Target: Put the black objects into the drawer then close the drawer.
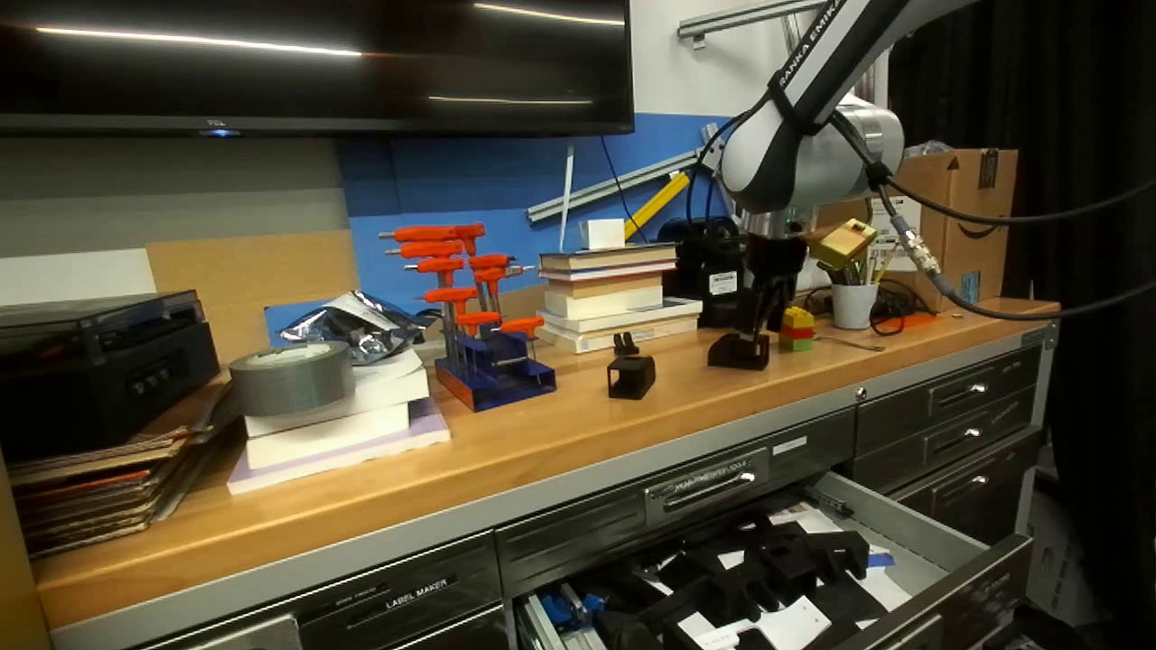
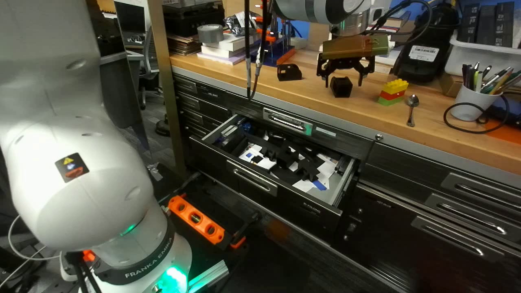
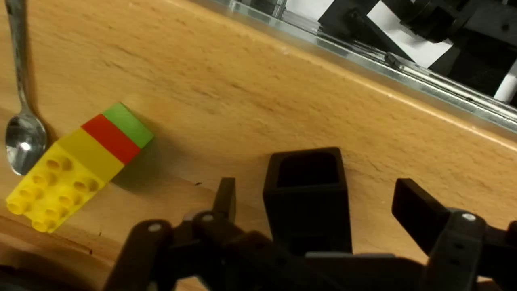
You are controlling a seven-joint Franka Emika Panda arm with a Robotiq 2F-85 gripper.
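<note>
I count two black objects (image 2: pixel 289 72) on the bench (image 3: pixel 226 89), one open drawer (image 2: pixel 293 203). My claw (image 3: pixel 319 198) stands wide around one object (image 3: pixel 309 214); its hollow end and long axis face the drawer side.

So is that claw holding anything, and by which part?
Nothing is held: the claw is open, and in the wrist view wood shows between the black block and each finger.
</note>
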